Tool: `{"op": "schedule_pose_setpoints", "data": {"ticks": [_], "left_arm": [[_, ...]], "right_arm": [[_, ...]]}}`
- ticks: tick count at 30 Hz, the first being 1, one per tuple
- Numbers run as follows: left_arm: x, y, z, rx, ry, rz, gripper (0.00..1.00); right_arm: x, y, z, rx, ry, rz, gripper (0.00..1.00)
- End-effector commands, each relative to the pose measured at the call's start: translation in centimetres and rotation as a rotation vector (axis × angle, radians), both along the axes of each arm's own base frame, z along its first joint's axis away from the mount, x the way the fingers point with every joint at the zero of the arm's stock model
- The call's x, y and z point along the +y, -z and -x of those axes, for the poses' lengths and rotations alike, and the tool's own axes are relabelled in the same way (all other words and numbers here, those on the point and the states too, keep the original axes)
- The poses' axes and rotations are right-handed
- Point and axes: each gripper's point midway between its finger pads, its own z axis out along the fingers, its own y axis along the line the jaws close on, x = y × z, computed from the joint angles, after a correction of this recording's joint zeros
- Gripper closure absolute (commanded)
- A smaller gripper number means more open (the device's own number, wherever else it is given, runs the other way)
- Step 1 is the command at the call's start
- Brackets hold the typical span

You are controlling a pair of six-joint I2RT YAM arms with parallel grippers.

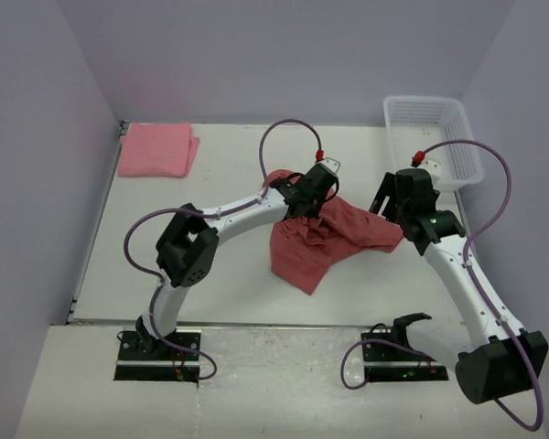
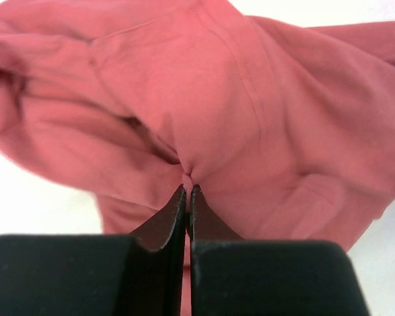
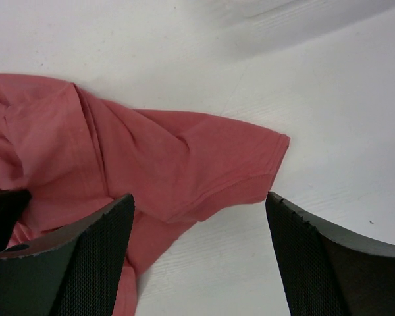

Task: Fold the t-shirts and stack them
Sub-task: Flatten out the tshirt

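Note:
A crumpled brick-red t-shirt [image 1: 316, 247] lies in the middle of the table. My left gripper [image 1: 313, 197] is at its top left part, shut on a pinch of the red cloth [image 2: 263, 112], which bunches at the fingertips [image 2: 189, 187]. My right gripper [image 1: 398, 219] hangs open over the shirt's right sleeve [image 3: 250, 164]; its jaws straddle the sleeve hem, apart from it, with bare table between them [image 3: 199, 195]. A lighter pink t-shirt [image 1: 157, 149] lies folded at the far left corner.
A white lattice basket [image 1: 432, 137] stands at the back right, just behind the right wrist. Purple walls close the table on the left, back and right. The arm bases sit at the near edge.

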Motion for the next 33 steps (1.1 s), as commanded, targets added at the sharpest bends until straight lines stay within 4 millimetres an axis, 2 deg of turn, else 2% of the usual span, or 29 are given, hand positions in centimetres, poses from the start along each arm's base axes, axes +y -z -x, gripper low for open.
{"op": "schedule_pose_setpoints", "data": {"ticks": [1, 2, 6, 7, 8, 9, 11, 13, 14, 17, 18, 20, 21, 23, 27, 33], "left_arm": [[2.8, -7.6, -0.1, -0.132, -0.046, 0.038, 1.00], [3.6, -9.3, 0.0, -0.163, -0.062, 0.049, 1.00], [5.3, -10.9, 0.8, -0.183, -0.075, 0.041, 0.99], [5.4, -11.2, 0.9, -0.187, -0.070, 0.044, 1.00], [5.4, -11.5, 1.0, -0.189, -0.067, 0.051, 1.00], [5.6, -11.8, 1.1, -0.187, -0.070, 0.048, 1.00], [5.8, -12.5, 1.3, -0.191, -0.073, 0.061, 1.00], [6.0, -12.9, 1.5, -0.203, -0.076, 0.076, 1.00], [6.0, -13.0, 1.5, -0.205, -0.077, 0.076, 1.00], [6.3, -12.7, 1.5, -0.198, -0.081, 0.064, 1.00], [6.3, -12.6, 1.4, -0.198, -0.082, 0.064, 1.00], [6.2, -12.3, 1.4, -0.193, -0.079, 0.064, 1.00], [6.2, -12.2, 1.3, -0.192, -0.079, 0.063, 1.00], [6.0, -11.8, 1.2, -0.184, -0.075, 0.061, 1.00], [5.7, -11.6, 1.0, -0.181, -0.073, 0.066, 1.00], [5.5, -10.9, 0.8, -0.168, -0.066, 0.067, 1.00]], "right_arm": [[0.9, -0.3, -0.7, -0.012, -0.033, -0.038, 0.19], [1.1, -0.2, -0.7, -0.010, -0.039, -0.042, 0.19], [2.7, 0.0, -1.1, 0.001, -0.138, -0.071, 0.15], [3.4, 0.2, -1.2, 0.008, -0.181, -0.085, 0.06], [5.6, 0.3, -1.0, 0.018, -0.281, -0.156, 0.02], [6.3, 0.7, -1.3, 0.027, -0.312, -0.177, 0.01], [8.3, 0.8, -1.5, 0.027, -0.386, -0.235, 0.01], [11.5, 0.5, -2.2, -0.001, -0.498, -0.347, 0.01], [11.8, 1.0, -2.2, 0.015, -0.505, -0.348, 0.01], [14.8, -0.1, -2.6, -0.026, -0.597, -0.405, 0.06], [15.9, -1.2, -2.6, -0.048, -0.647, -0.423, 0.07], [17.6, -1.7, -2.4, -0.042, -0.692, -0.417, 0.09], [18.3, -2.7, -2.5, -0.049, -0.717, -0.409, 0.11], [19.6, -2.6, -2.4, -0.022, -0.743, -0.417, 0.13], [20.9, -3.3, -1.9, -0.035, -0.775, -0.481, 0.18], [20.6, -2.2, -1.6, -0.013, -0.769, -0.468, 0.22]]}}
